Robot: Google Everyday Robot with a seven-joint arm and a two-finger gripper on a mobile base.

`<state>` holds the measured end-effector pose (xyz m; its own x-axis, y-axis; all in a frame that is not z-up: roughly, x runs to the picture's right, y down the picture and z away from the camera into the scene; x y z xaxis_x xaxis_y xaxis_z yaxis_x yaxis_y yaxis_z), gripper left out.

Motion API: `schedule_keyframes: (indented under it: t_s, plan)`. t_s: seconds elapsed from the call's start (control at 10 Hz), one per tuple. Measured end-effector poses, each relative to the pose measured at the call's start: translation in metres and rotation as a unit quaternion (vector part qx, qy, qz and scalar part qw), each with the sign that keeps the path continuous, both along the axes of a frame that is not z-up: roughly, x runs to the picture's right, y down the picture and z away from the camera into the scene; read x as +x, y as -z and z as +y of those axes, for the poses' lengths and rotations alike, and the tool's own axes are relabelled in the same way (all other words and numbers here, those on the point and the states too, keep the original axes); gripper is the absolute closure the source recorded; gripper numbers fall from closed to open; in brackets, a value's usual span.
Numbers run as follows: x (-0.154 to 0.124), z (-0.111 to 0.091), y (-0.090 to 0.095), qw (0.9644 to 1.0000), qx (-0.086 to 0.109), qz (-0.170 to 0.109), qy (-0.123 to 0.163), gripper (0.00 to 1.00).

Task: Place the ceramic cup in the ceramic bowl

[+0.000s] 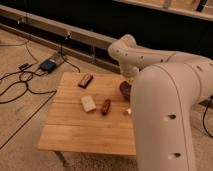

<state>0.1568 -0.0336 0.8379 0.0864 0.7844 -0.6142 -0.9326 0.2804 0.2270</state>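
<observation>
Wooden table (85,134), speckled floor (22,142), dark wall (90,17)

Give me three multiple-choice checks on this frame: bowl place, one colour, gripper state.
1. Where is the ceramic bowl?
A) on the table's right side, partly behind the arm
B) on the floor
C) at the table's front left corner

2. What colour is the sausage-shaped item?
A) green
B) reddish-brown
C) blue

3. What is the gripper state?
A) open above the table's left edge
B) shut on the sausage-shaped item
C) shut above the bowl

Key: 1A, its dark rim shows beside the arm; 2B, it lies reddish-brown mid-table; 3C, it shows beside the arm's big link.
</observation>
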Motion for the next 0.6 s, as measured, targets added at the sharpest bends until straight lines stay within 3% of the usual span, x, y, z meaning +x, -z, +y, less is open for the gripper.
schedule_keyframes:
  t_s: [0.2, 0.4, 0.6]
  plan:
    - [-0.016, 0.000, -0.013, 0.9996, -0.006, -0.014, 0.023, 1.00]
    - [-0.025, 0.006, -0.025, 0.9992, -0.011, -0.028, 0.026, 1.00]
    - [-0.031, 0.017, -0.040, 0.9988, -0.015, -0.042, 0.018, 0.88]
